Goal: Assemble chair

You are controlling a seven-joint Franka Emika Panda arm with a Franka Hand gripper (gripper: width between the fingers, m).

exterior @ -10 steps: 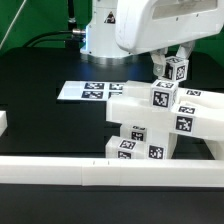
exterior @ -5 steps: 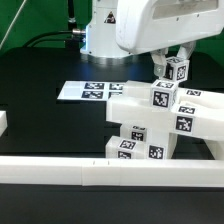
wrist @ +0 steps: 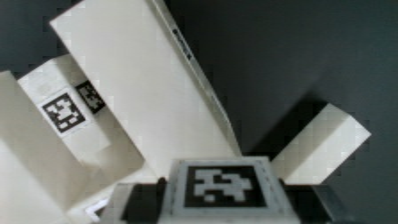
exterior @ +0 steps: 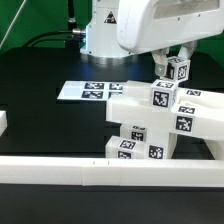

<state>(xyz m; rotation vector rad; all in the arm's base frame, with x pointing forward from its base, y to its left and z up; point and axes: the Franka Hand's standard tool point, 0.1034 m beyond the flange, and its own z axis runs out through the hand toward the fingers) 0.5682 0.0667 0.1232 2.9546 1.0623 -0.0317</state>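
Observation:
The partly built chair (exterior: 148, 122) of chunky white tagged parts stands at the exterior view's right, close to the front rail. My gripper (exterior: 171, 62) is over its upper right corner, shut on a small white tagged cube held just above the chair's stacked blocks. In the wrist view the cube's tag (wrist: 224, 186) fills the space between my dark fingers (wrist: 144, 203). Beyond it a long flat white slab (wrist: 146, 80) slants away, with another tagged part (wrist: 64, 112) beside it. The cube is not seated in the chair.
The marker board (exterior: 88, 91) lies flat on the black table behind the chair. A long plain white rail (exterior: 70, 173) runs along the front. A short white rail end (exterior: 3, 122) shows at the left edge. The robot's base (exterior: 98, 38) stands at the back.

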